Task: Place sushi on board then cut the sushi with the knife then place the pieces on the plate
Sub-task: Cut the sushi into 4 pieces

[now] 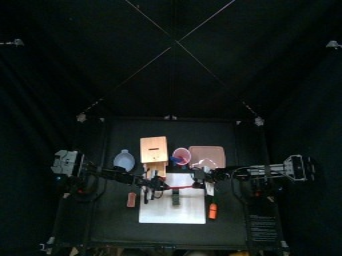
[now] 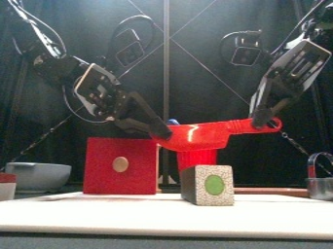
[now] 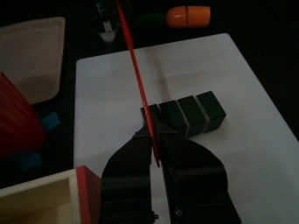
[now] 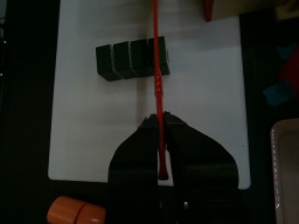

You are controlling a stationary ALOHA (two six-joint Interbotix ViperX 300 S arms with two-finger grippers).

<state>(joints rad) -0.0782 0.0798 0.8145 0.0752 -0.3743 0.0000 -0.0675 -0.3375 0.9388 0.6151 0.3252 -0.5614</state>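
A toy sushi roll (image 2: 208,185) of dark green blocks lies on the white cutting board (image 3: 128,87), its green-centred end toward the front. The red toy knife (image 2: 205,130) hangs level above the roll (image 4: 133,57), with an arm at each end. My left gripper (image 3: 149,136) is shut on one end and my right gripper (image 4: 158,122) is shut on the other. In both wrist views the blade shows as a thin red line (image 3: 132,66) crossing over the blocks (image 3: 184,114). It does not touch the roll.
The wooden box with its red drawer front (image 2: 120,165) stands at the left behind the board, the red cup (image 2: 196,156) behind the knife. The pink tray (image 1: 207,155) lies at the back right, the blue-grey bowl (image 1: 124,158) back left. Orange toys (image 3: 187,13) (image 4: 70,210) lie beside the board.
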